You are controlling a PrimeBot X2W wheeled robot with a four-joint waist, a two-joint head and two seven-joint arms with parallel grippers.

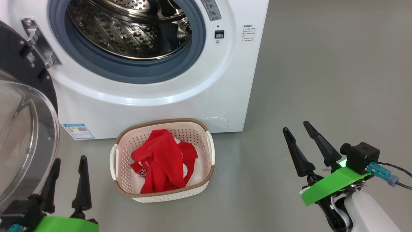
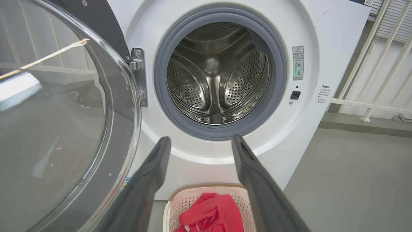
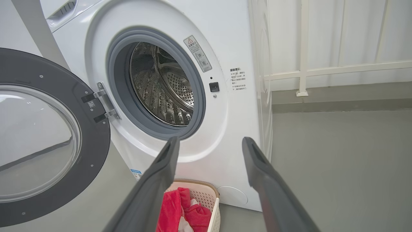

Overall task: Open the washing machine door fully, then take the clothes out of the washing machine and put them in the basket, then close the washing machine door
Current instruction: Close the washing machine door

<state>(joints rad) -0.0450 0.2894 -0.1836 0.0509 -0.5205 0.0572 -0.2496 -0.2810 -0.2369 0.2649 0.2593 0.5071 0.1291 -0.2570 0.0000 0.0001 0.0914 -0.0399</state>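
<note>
Once emptied of clothes [image 1: 161,158], needs the washing machine door [image 1: 25,129] shut. Hangs just left of the spread left pincer [image 1: 70,158], far from the spread right pincer [image 1: 295,125]; nothing gripped.

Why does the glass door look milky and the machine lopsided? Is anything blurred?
Head view: pale reflections cover the glass of the washing machine door, a glare band runs along the washing machine front, the clothes in the basket are sharp. Left wrist view: the wide lens slants the machine's side edge; bright patches mirror in the door's glass. Right wrist view: the drum glints; nothing blurred.
</note>
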